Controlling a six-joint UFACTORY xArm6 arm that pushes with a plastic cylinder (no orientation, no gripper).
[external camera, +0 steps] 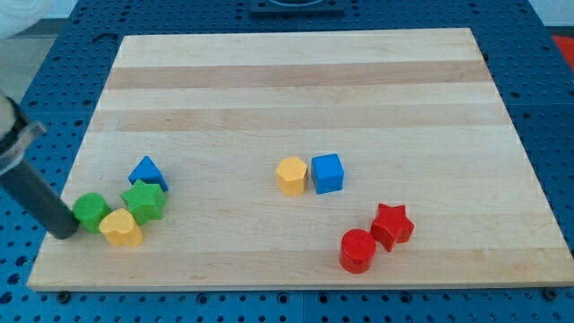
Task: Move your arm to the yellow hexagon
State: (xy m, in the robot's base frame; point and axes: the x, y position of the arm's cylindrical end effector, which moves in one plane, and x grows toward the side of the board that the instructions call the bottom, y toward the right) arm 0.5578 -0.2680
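The yellow hexagon (291, 176) lies near the board's middle, touching a blue cube (327, 173) on its right. My dark rod enters from the view's left and my tip (66, 233) rests at the board's left edge, just left of a green cylinder (90, 212). The tip is far to the left of the yellow hexagon, and a little lower in the view.
Beside the tip sits a cluster: the green cylinder, a yellow block (121, 228), a green star (144, 200) and a blue block (148, 172). A red star (392, 224) and a red cylinder (357, 250) lie at the lower right. The wooden board (296, 81) sits on a blue perforated table.
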